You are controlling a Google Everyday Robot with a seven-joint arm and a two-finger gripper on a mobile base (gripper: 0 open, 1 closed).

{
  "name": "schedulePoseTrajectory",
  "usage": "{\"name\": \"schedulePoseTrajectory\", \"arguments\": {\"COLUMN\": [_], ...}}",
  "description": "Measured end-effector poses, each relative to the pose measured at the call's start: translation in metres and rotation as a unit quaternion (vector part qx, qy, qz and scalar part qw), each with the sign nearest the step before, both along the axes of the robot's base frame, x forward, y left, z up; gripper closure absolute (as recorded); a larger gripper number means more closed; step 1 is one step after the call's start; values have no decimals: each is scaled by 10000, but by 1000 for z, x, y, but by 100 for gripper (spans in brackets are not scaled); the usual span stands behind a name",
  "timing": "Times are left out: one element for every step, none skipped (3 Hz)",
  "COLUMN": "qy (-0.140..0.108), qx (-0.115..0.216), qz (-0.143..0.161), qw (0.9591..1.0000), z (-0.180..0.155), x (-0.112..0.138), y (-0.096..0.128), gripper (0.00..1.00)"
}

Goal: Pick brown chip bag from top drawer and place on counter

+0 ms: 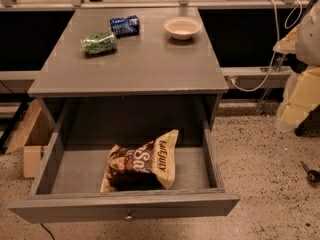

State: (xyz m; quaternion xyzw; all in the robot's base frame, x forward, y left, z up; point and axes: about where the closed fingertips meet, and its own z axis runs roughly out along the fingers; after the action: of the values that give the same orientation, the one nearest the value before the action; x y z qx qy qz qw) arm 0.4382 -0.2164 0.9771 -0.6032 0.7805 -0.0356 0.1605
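The brown chip bag (142,161), crinkled dark brown and cream-yellow with large lettering, lies in the middle of the top drawer (125,203). The drawer is pulled fully open, and its small round knob (129,216) faces me. The grey counter (150,64) sits above and behind the drawer. My gripper is partly in view. Only cream-coloured fingers show at the right edge, well to the right of the cabinet and away from the bag.
On the counter's far part lie a crushed green can (99,42), a blue can (124,25) and a pale bowl (182,27). A cardboard box (30,139) stands left of the cabinet. White cables (272,69) hang at the right, and a small dark object (311,174) lies on the speckled floor.
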Motion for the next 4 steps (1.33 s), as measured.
{"name": "schedulePoseTrajectory", "arguments": {"qy": [0, 179, 455, 792], "qx": [0, 93, 440, 1002], "qz": [0, -8, 111, 157], "qw": [10000, 9998, 9979, 9917], "z": [0, -14, -49, -100], "x": [0, 6, 17, 26], "y": [0, 9, 60, 129], "gripper": [0, 0, 0, 0]}}
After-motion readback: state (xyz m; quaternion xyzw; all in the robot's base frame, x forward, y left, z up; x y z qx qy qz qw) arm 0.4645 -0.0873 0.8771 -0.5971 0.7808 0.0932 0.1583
